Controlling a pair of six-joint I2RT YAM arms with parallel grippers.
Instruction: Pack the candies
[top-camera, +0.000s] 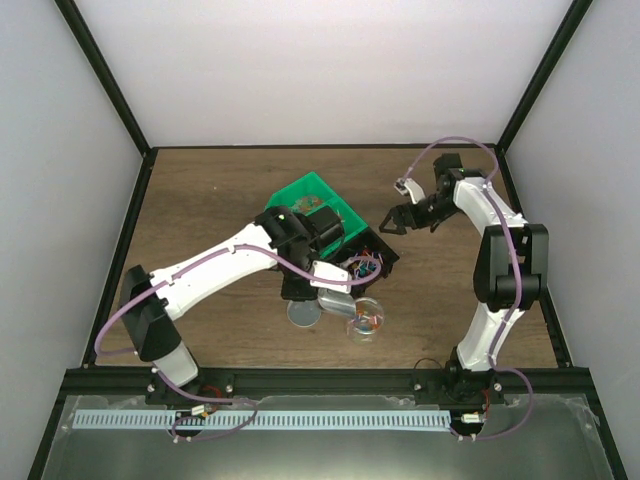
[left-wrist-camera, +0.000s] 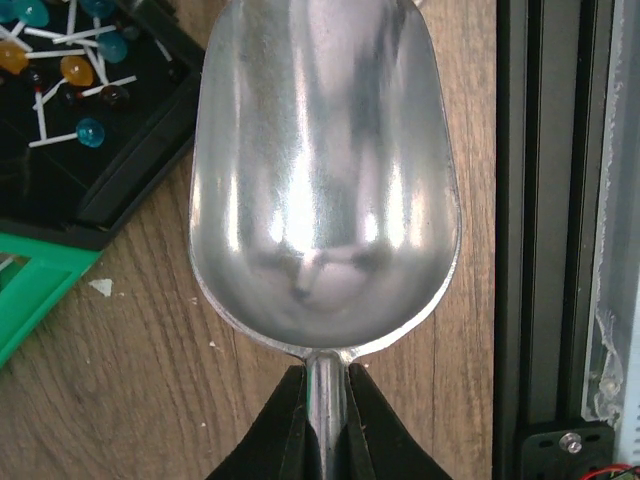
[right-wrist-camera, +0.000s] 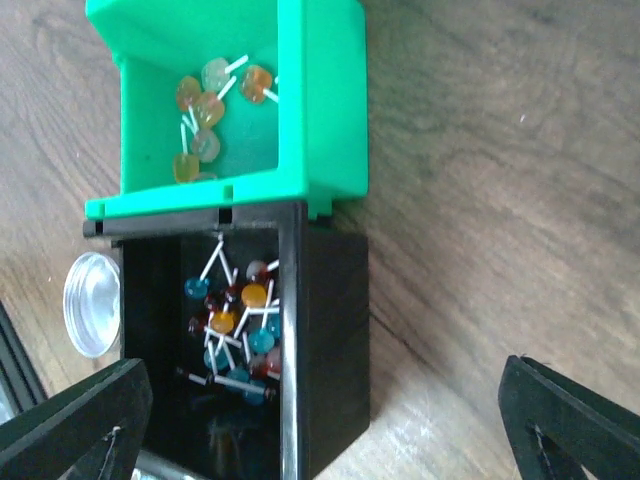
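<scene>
The candies are small lollipops on white sticks. Many blue, orange and red ones (right-wrist-camera: 235, 325) lie in a black bin (right-wrist-camera: 330, 340), and a few orange and pale ones (right-wrist-camera: 205, 110) in a green bin (right-wrist-camera: 320, 120). Candies (left-wrist-camera: 75, 70) also show at the top left of the left wrist view. A clear cup (top-camera: 367, 318) with a few candies inside lies in front of the black bin (top-camera: 368, 262). My left gripper (left-wrist-camera: 327, 410) is shut on the handle of an empty metal scoop (left-wrist-camera: 325, 170) held over the wood. My right gripper (right-wrist-camera: 325, 430) hangs open above the black bin's right wall.
A round clear lid (top-camera: 303, 315) lies on the table beside the scoop (top-camera: 335, 302); the lid (right-wrist-camera: 92, 303) also shows left of the black bin. The green bin (top-camera: 315, 205) adjoins the black one at the back. A black frame rail (left-wrist-camera: 545, 240) runs along the near table edge.
</scene>
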